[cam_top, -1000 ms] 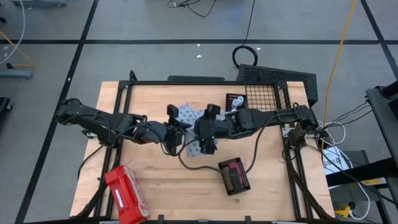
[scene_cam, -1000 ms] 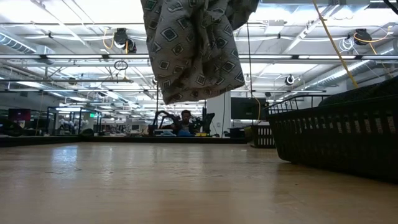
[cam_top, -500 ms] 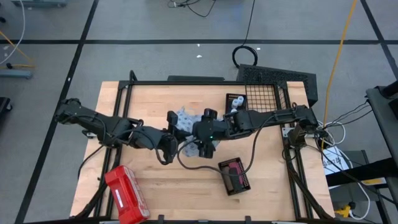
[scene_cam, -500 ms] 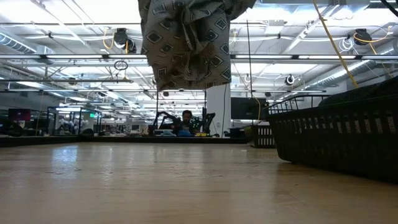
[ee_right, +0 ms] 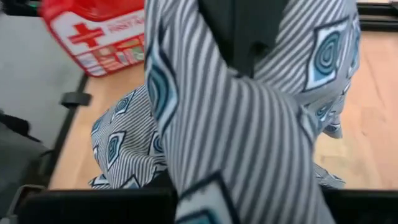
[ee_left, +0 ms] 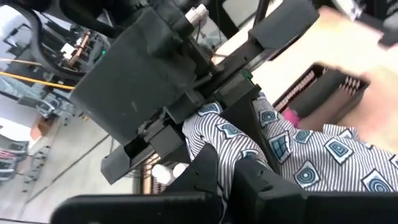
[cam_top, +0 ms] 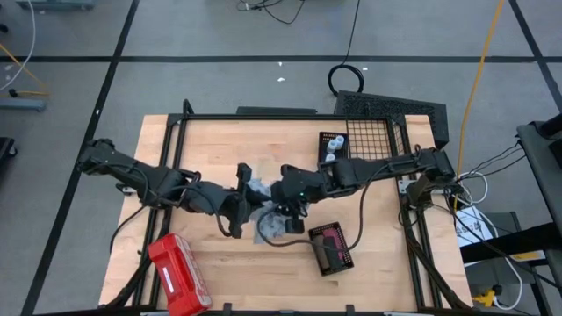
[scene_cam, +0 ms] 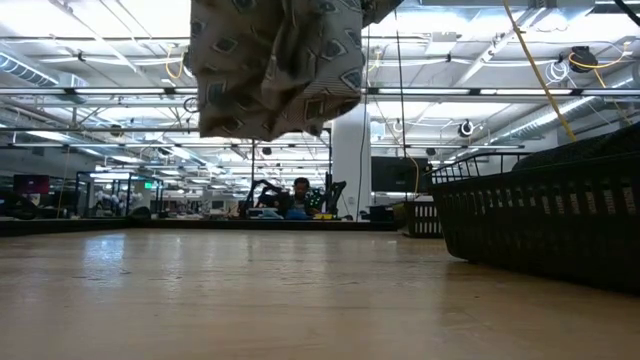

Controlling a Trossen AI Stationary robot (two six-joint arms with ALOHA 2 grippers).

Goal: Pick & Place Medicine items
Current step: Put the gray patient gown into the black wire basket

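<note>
I see both grippers meeting over the table (cam_top: 202, 140) centre. The left gripper (cam_top: 239, 213) has its jaws closed on the patterned cloth (cam_top: 268, 224), as its wrist view shows. The right gripper (cam_top: 290, 215) also has cloth bunched between its jaws. The cloth hangs clear of the table in the low view. White bottles (cam_top: 333, 145) stand in the black tray (cam_top: 344, 139) near the far edge. A pink-red tube (cam_top: 331, 244) lies in the small dark tray (cam_top: 332, 248). The red case (cam_top: 177, 274) sits at the near left corner.
</note>
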